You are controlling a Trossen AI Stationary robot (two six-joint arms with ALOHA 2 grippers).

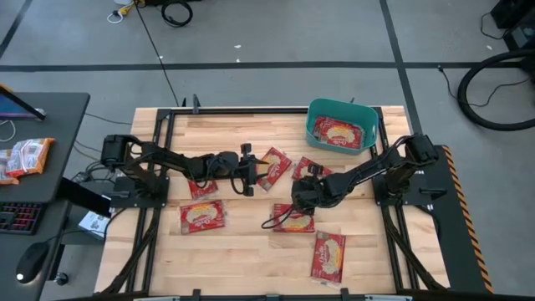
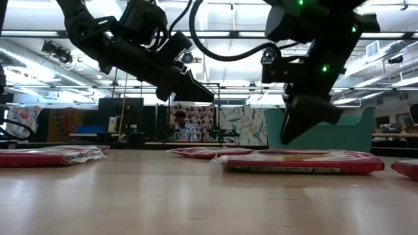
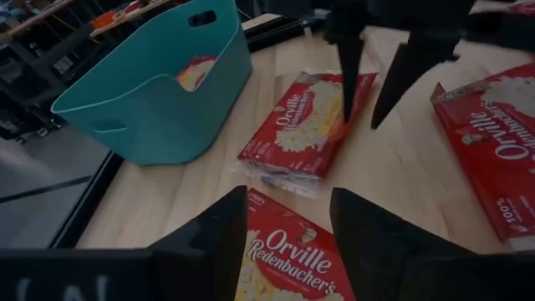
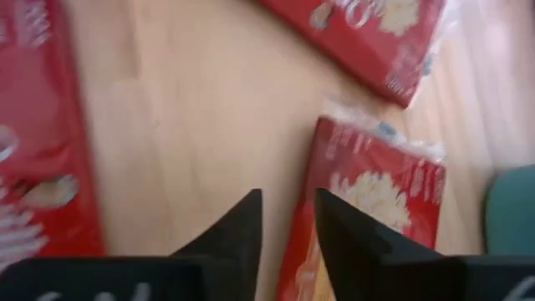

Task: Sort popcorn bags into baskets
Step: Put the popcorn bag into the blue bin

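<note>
- Red popcorn bags lie flat and scattered on the wooden table (image 1: 251, 259); at least two bags already rest inside the teal basket (image 1: 314, 125), which stands at about 1 o'clock from the table centre, near the far edge.
- Remaining loose bags in the high view: one at the centre (image 1: 273, 168), one just to its 3 o'clock side (image 1: 306, 170), one at 9 o'clock (image 1: 201, 216), one at 6 o'clock (image 1: 292, 221), one at 5 o'clock (image 1: 328, 254), and a partly hidden one under the left arm (image 1: 199, 189).
- Step in hand, as a judgement: both arms are positioned between picks. Neither holds a bag, so the sort is at an early stage, with most bags not yet binned.
- Left gripper (image 1: 248, 170): jaws spread apart, nothing between them. It hovers clear of the table, just to the 9 o'clock side of the centre bag. The left wrist view shows a bag (image 3: 292, 251) lying below and between its fingers (image 3: 213, 238), with no contact visible.
- Right gripper (image 1: 298, 191): jaws parted only narrowly, empty, pointing down. In the right wrist view a bag (image 4: 368, 201) lies just beyond its fingers (image 4: 238, 226). Contact cannot be confirmed.
- Next move requirement, as a judgement: lower one gripper over a bag edge, close on the thin packet, lift it, and carry it toward 1 o'clock to the basket. The flat packets offer little edge to grip, so a low approach angle is needed.
</note>
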